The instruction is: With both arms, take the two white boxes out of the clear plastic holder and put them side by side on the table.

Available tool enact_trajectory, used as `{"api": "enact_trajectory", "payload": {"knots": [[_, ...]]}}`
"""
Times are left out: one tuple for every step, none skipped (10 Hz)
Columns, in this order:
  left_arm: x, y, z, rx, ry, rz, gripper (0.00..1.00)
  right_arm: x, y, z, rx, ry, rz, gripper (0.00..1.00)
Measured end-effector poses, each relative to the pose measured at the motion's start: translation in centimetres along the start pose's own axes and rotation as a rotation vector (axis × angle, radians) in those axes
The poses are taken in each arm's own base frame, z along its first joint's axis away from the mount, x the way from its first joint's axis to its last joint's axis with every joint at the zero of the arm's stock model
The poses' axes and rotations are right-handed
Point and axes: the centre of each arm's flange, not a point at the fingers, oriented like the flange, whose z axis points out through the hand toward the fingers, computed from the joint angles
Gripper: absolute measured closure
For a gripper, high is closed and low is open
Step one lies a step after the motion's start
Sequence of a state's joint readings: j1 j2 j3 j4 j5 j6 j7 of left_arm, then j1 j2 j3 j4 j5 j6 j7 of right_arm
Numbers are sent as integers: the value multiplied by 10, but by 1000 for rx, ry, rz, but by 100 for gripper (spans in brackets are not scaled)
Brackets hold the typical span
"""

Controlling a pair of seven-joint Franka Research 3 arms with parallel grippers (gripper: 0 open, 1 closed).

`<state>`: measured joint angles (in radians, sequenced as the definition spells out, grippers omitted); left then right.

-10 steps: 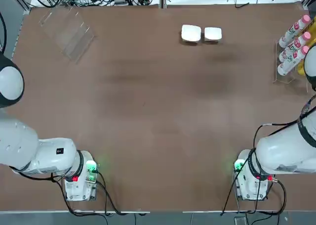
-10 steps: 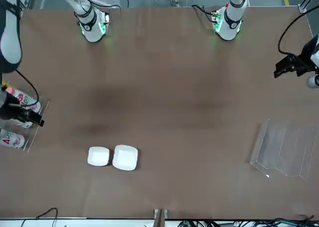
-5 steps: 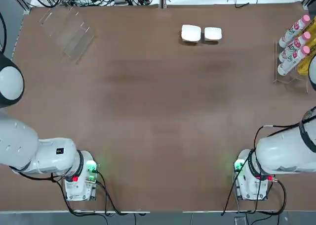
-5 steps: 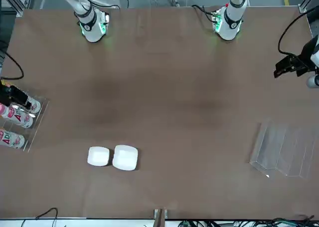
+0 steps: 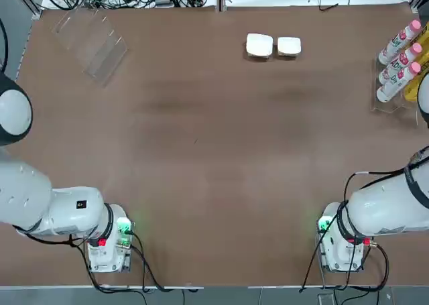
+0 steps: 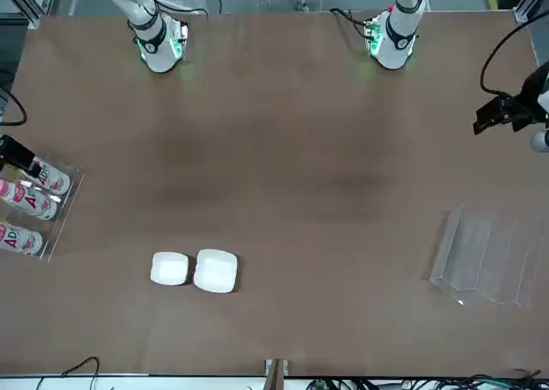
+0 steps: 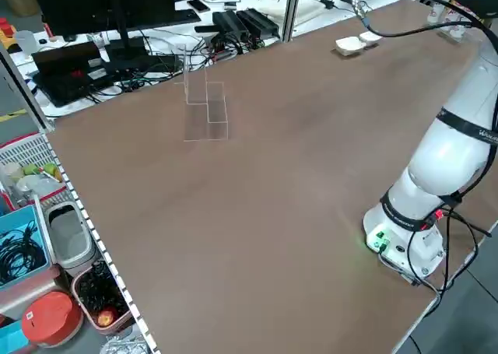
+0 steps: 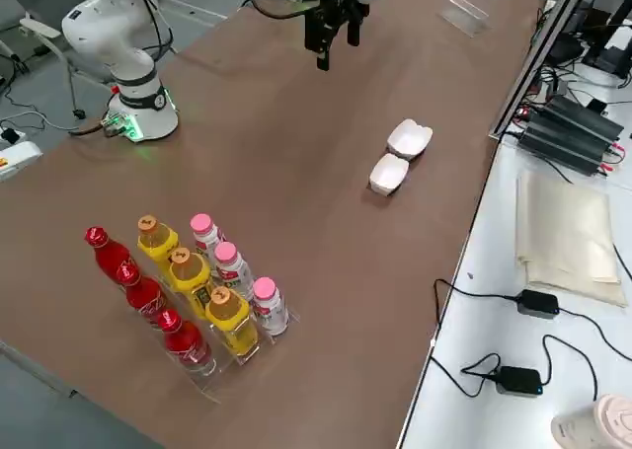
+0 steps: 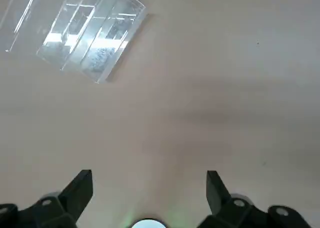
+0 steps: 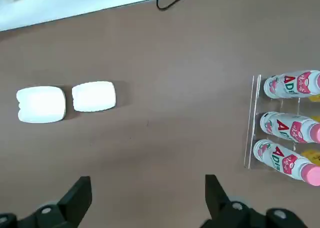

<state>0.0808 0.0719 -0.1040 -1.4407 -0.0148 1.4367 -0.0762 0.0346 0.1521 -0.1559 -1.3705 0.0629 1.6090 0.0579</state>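
Overhead, we find the two small white rounded-corner boxes (image 5: 273,45) lying side by side, just touching or nearly so, on the flat brown table (image 5: 214,157) toward its far edge, right of centre. The clear acrylic holder with slanted dividers (image 5: 90,38) sits well apart at the far left corner and holds nothing. Both white jointed arms are drawn back: we see the left arm (image 5: 40,201) at the near left and the right arm (image 5: 389,208) at the near right, each on its green-lit base.

From the front, we see the left gripper (image 6: 508,114) raised over the table's left edge, near the holder but apart from it. The right gripper (image 6: 15,153) shows only partly, at the frame edge above the white pink-capped bottles (image 6: 26,206) in their clear rack (image 6: 62,219).

From the right side, we note red, yellow and white bottles in that rack; their label print is too small to read there.

In the left wrist view, the left gripper's fingers (image 9: 80,188) stand wide apart with nothing between them, above bare table with the holder beyond.

In the right wrist view, the right gripper's fingers (image 10: 80,193) are likewise spread and empty. The bottle labels show pink lettering, of which we read only "AD".
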Motion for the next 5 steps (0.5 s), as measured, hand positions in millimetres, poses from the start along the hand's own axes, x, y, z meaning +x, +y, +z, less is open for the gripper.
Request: {"api": "enact_trajectory", "payload": {"knots": [[0,-1,0,0,3,-1,0,0,-1,0,0,-1,-2,0],[0,-1,0,0,4,-1,0,0,-2,0,0,-2,-3,0],[1,-1,0,0,4,-1,0,-1,-2,1,0,-9,-3,0],[1,-1,0,0,5,-1,0,-2,-2,3,-1,-23,-3,0],[1,-1,0,0,5,-1,0,-3,-2,6,-2,-36,-2,0]]}}
